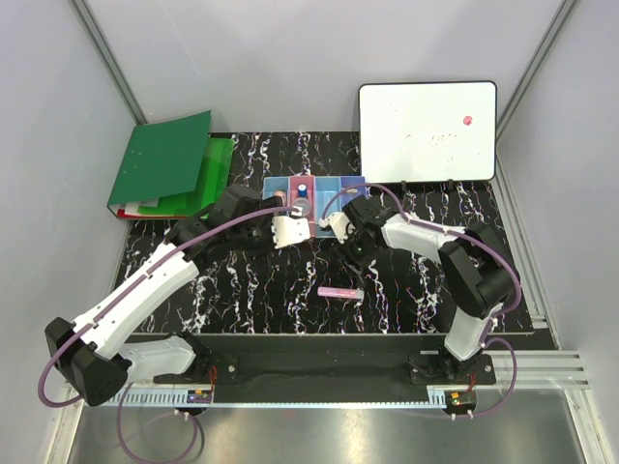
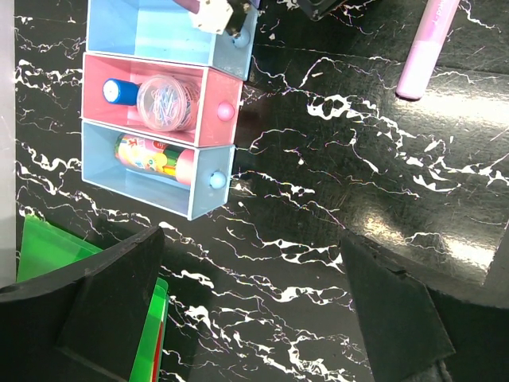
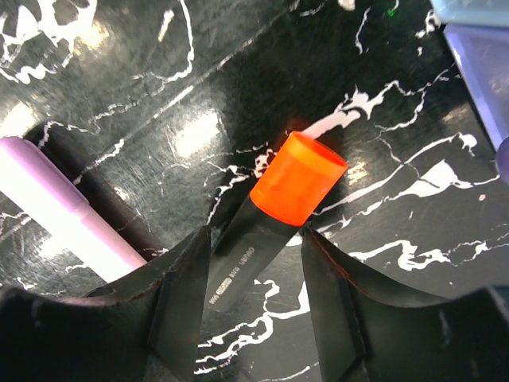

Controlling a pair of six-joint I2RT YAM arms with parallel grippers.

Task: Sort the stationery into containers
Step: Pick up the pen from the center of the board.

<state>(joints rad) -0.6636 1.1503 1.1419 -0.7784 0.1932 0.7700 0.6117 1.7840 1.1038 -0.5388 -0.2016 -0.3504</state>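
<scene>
Right wrist, orange-capped stick [image 3: 296, 181], clasped in hand [image 3: 254, 235]

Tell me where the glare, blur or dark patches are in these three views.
Top external: evenly lit and sharp, the whiteboard very bright. Left wrist: light glares off the glossy table at right; the left gripper's fingers are dark, soft shapes. Right wrist: more bright reflections on the table, the orange-capped stick glows saturated, the pink marker looks slightly soft.

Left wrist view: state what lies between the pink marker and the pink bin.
Nothing but bare black marbled tabletop separates the pink marker from the pink bin, as the left wrist view shows.
</scene>
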